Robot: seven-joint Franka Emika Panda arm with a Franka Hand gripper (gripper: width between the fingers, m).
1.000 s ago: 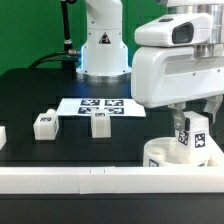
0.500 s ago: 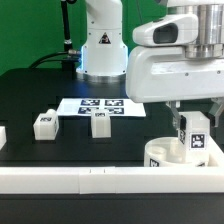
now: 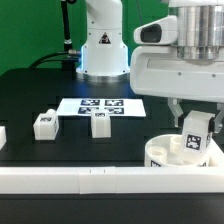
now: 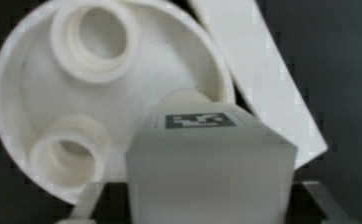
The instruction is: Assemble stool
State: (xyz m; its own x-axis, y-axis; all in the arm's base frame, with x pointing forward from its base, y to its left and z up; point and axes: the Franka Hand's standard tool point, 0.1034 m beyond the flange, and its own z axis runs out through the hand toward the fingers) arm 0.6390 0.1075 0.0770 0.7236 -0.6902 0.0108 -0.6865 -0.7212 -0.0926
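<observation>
The round white seat (image 3: 170, 152) lies at the exterior view's right, against the front rail. My gripper (image 3: 193, 128) is shut on a white block leg (image 3: 194, 135) with a tag and holds it tilted just over the seat's right part. In the wrist view the held leg (image 4: 204, 160) fills the foreground, its tag facing the camera, over the seat (image 4: 107, 110) with two round sockets showing. Two more tagged legs lie on the black table: one (image 3: 43, 124) at the exterior view's left, one (image 3: 99, 122) near the middle.
The marker board (image 3: 100, 105) lies flat behind the two loose legs. A long white rail (image 3: 80, 178) runs along the front edge. The robot base (image 3: 100, 45) stands at the back. A small white piece (image 3: 2, 134) sits at the far left edge.
My gripper and the held leg have shifted slightly to the exterior view's right and the leg has tilted a little more over the seat.
</observation>
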